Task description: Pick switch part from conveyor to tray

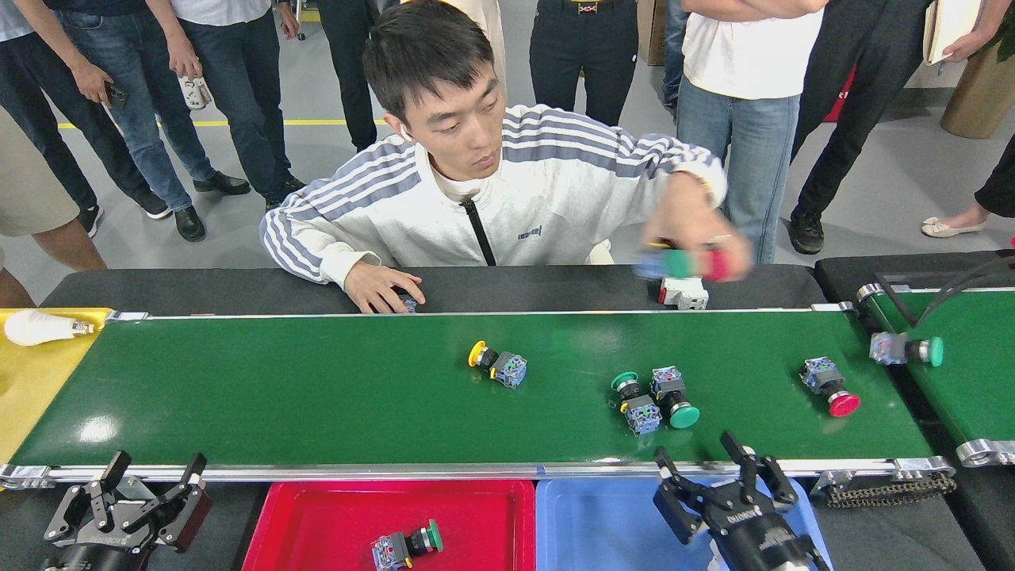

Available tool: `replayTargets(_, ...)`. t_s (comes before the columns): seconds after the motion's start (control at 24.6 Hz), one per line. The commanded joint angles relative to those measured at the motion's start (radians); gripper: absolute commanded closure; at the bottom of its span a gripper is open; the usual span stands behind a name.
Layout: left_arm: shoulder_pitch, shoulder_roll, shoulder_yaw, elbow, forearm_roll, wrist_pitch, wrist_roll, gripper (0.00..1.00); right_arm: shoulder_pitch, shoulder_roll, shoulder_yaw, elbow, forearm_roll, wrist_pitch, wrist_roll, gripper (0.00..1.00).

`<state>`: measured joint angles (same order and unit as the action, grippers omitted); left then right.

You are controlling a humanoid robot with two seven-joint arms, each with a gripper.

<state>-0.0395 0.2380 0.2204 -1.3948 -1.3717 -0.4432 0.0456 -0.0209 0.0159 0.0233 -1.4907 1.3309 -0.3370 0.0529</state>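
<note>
since my right gripper (704, 464) hovers wide open by the paired green switches (654, 399) on the conveyor (317, 396), i'd probably knock one aside; left gripper (151, 484) moving, open too.

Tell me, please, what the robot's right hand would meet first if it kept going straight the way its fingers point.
Probably the pair of green-capped switch parts on the conveyor. The right hand, open, points up across the near rail toward them, though height above the belt is unclear.
</note>
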Motion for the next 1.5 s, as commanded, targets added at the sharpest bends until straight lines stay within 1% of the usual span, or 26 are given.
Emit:
replayTargets(0.0, -0.066, 0.003, -0.053, -0.012, -0.001, 0.021, -0.059, 0.00, -0.016, -0.002, 0.003, 0.001, 0.008, 0.004, 0.018, 0.00)
replayTargets(0.12, -0.134, -0.020, -0.156, -0.003, -0.014, 0.075, -0.085, 0.00, -0.024, 0.003, 0.006, 0.018, 0.031, 0.004, 0.028, 0.00)
replayTargets(0.2, -0.158, -0.028, -0.222, 0.011, -0.017, 0.101, -0.085, 0.00, -0.037, 0.006, 0.023, 0.032, 0.031, 0.012, 0.030, 0.00)
replayTargets(0.28, -0.177, -0.040, -0.280, 0.040, -0.017, 0.123, -0.090, 0.00, -0.073, 0.007, 0.061, 0.066, 0.031, 0.069, 0.031, 0.00)
replayTargets(0.37, -0.203, -0.069, -0.325, 0.074, -0.017, 0.139, -0.092, 0.00, -0.122, 0.004, 0.122, 0.104, 0.031, 0.119, 0.031, 0.00)
replayTargets(0.45, -0.230, -0.094, -0.349, 0.123, -0.017, 0.152, -0.092, 0.00, -0.182, 0.007, 0.191, 0.171, 0.031, 0.159, 0.031, 0.00)
replayTargets(0.49, -0.250, -0.111, -0.358, 0.157, -0.017, 0.153, -0.092, 0.00, -0.227, 0.015, 0.230, 0.228, 0.030, 0.185, 0.031, 0.00)
replayTargets(0.57, -0.278, -0.131, -0.369, 0.197, -0.017, 0.153, -0.092, 0.00, -0.289, 0.045, 0.273, 0.314, 0.028, 0.219, 0.031, 0.00)
replayTargets(0.65, -0.307, -0.146, -0.383, 0.241, -0.018, 0.156, -0.092, 0.00, -0.349, 0.088, 0.296, 0.408, 0.027, 0.249, 0.030, 0.01)
replayTargets(0.69, -0.318, -0.152, -0.391, 0.260, -0.018, 0.162, -0.092, 0.00, -0.370, 0.102, 0.300, 0.432, 0.028, 0.262, 0.028, 0.08)
replayTargets(0.73, -0.326, -0.154, -0.395, 0.267, -0.018, 0.169, -0.092, 0.00, -0.378, 0.102, 0.305, 0.437, 0.031, 0.260, 0.028, 0.25)
replayTargets(0.77, -0.332, -0.154, -0.398, 0.273, -0.018, 0.172, -0.092, 0.00, -0.381, 0.098, 0.323, 0.437, 0.031, 0.257, 0.028, 0.51)
replayTargets(0.81, -0.335, -0.154, -0.401, 0.278, -0.018, 0.173, -0.092, 0.00, -0.386, 0.088, 0.348, 0.437, 0.030, 0.254, 0.030, 0.74)
replayTargets(0.89, -0.338, -0.154, -0.401, 0.286, -0.018, 0.173, -0.092, 0.00, -0.389, 0.065, 0.372, 0.437, 0.022, 0.243, 0.030, 0.92)
replayTargets(0.97, -0.349, -0.155, -0.401, 0.313, -0.018, 0.175, -0.092, 0.00, -0.389, 0.056, 0.375, 0.434, 0.019, 0.208, 0.030, 0.98)
replayTargets(1.1, -0.361, -0.158, -0.397, 0.347, -0.017, 0.175, -0.090, 0.00, -0.378, 0.056, 0.375, 0.408, 0.017, 0.191, 0.024, 0.98)
replayTargets(1.14, -0.365, -0.158, -0.397, 0.355, -0.017, 0.175, -0.090, 0.00, -0.363, 0.056, 0.377, 0.379, 0.017, 0.184, 0.024, 0.98)
replayTargets(1.18, -0.370, -0.158, -0.395, 0.359, -0.017, 0.175, -0.089, 0.00, -0.329, 0.056, 0.377, 0.337, 0.017, 0.156, 0.021, 0.98)
replayTargets(1.22, -0.373, -0.158, -0.394, 0.364, -0.017, 0.175, -0.089, 0.00, -0.300, 0.055, 0.377, 0.294, 0.017, 0.118, 0.021, 0.98)
replayTargets(1.26, -0.379, -0.158, -0.394, 0.370, -0.017, 0.176, -0.089, 0.00, -0.248, 0.052, 0.377, 0.224, 0.017, 0.052, 0.022, 0.98)
replayTargets(1.38, -0.405, -0.157, -0.391, 0.408, -0.017, 0.176, -0.087, 0.00, -0.082, 0.013, 0.382, 0.015, 0.031, -0.160, 0.030, 0.97)
replayTargets(1.42, -0.415, -0.158, -0.392, 0.424, -0.017, 0.181, -0.087, 0.00, -0.053, 0.007, 0.400, -0.016, 0.040, -0.205, 0.031, 0.83)
replayTargets(1.46, -0.427, -0.158, -0.392, 0.445, -0.017, 0.193, -0.087, 0.00, -0.036, 0.006, 0.443, -0.023, 0.060, -0.234, 0.031, 0.32)
